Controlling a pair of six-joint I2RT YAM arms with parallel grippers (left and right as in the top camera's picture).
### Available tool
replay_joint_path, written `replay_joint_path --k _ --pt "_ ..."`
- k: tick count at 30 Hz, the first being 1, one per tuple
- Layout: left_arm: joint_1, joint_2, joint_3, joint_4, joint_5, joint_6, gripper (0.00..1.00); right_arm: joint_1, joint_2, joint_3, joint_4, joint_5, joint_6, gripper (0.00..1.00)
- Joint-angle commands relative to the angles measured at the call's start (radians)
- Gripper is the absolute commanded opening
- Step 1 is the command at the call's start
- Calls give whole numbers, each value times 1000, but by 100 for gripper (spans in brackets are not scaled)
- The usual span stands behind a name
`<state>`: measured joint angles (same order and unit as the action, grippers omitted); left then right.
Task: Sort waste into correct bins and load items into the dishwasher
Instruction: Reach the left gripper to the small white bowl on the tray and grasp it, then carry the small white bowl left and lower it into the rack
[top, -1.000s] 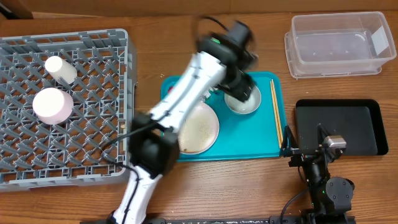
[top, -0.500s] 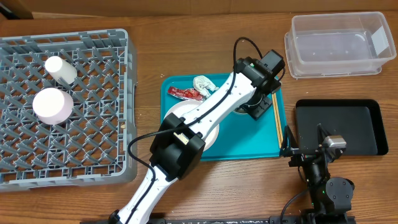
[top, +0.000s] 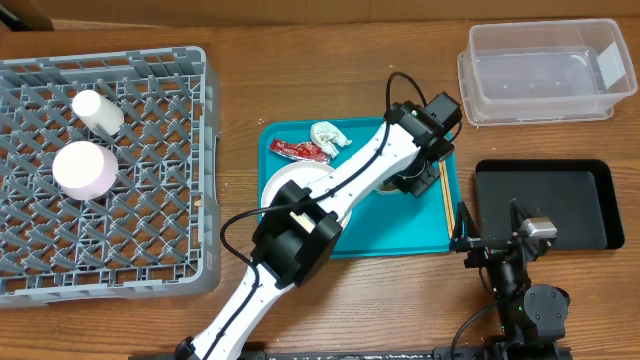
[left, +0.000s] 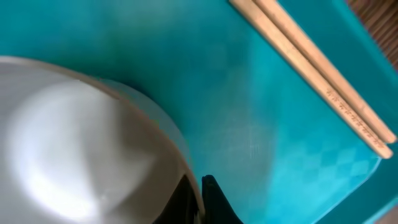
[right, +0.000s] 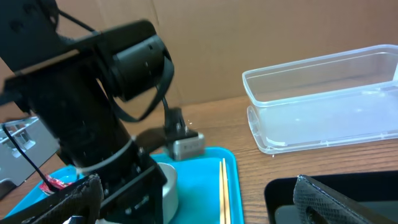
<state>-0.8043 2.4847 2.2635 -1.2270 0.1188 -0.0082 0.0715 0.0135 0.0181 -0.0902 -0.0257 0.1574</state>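
On the teal tray (top: 390, 232), my left gripper (left: 198, 186) is shut on the rim of a small pale bowl (left: 81, 143), one finger inside the wall and one outside. From overhead the left gripper (top: 412, 180) hides most of that bowl. The wooden chopsticks (top: 443, 185) lie along the tray's right edge. A red wrapper (top: 297, 150) and a crumpled tissue (top: 330, 135) rest at the tray's back. The arm partly covers the white plate (top: 280, 185). My right gripper (right: 199, 208) stands open and empty near the table's front right.
The grey dish rack (top: 150, 240) at the left holds a white cup (top: 97, 112) and a pinkish bowl (top: 84, 169). A clear plastic tub (top: 545, 70) sits at the back right. In front of it lies a black tray (top: 560, 200).
My left arm came down over the teal tray and settled at the small bowl. Its jaws went from open to shut on the bowl's rim. The right arm stayed still.
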Motion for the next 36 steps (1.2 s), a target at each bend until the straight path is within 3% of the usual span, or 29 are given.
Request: replay_joint_path --k 1,6,9,13,19,23,28,33,36 --pt "11 -2 68 -41 27 -34 4 -6 -11 -10 6 5 3 100" --pt "82 -85 348 -202 27 -137 4 -6 -11 -10 6 5 3 100" --pt "201 -164 478 -301 27 -175 4 -6 -11 -10 6 5 3 100" --pt "387 -249 529 -457 27 -187 4 -6 -11 -10 6 5 3 100" --pt "716 -377 491 -463 102 -183 4 -6 -11 -10 6 5 3 100" --pt "980 -525 299 -463 318 -157 4 -6 -11 -10 6 5 3 100" --pt "1231 -656 47 -463 415 -71 4 -6 -11 -10 6 5 3 100" --pt "1470 -684 -201 -463 929 208 4 -6 -11 -10 6 5 3 100" --pt "1568 -677 -366 -463 1046 297 4 -6 -11 -10 6 5 3 100"
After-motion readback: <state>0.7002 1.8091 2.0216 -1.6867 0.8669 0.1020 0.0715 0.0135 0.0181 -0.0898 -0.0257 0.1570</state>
